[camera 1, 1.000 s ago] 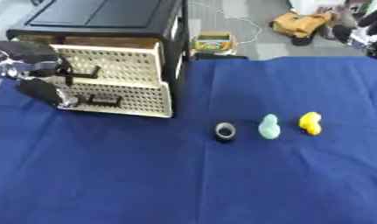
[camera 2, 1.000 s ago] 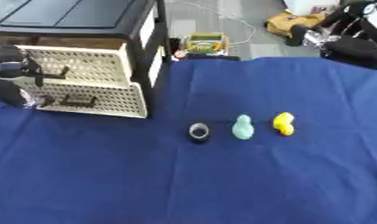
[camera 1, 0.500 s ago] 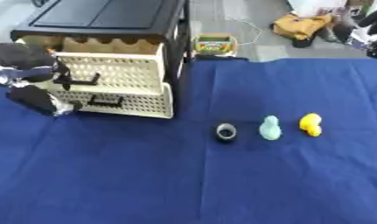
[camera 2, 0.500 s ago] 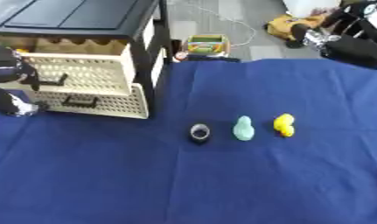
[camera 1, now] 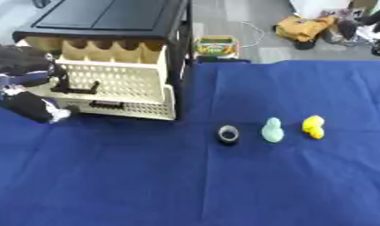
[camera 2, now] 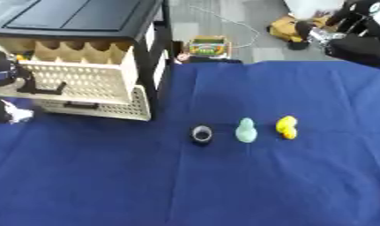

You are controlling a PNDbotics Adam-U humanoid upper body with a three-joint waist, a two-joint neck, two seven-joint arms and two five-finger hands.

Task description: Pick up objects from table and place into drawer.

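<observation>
A black cabinet (camera 1: 115, 17) with cream perforated drawers stands at the back left. Its upper drawer (camera 1: 119, 81) is pulled out, and its inside shows several cream dividers. My left hand (camera 1: 29, 77) is at the drawer's left front, fingers curled at the black handle (camera 1: 78, 88). On the blue cloth lie a black ring (camera 1: 228, 133), a pale green duck-like figure (camera 1: 272, 130) and a yellow duck (camera 1: 312, 126) in a row. My right hand (camera 2: 320, 36) shows dimly at the upper right, far from them.
The lower drawer (camera 1: 123, 108) juts out a little under the upper one. A small colourful box (camera 1: 216, 45) lies on the floor past the table's far edge, and a yellow bundle (camera 1: 304, 28) lies further back. The blue cloth (camera 1: 192, 185) stretches wide in front.
The upper drawer has slid out toward me with my left hand at its handle. The three small objects have not moved.
</observation>
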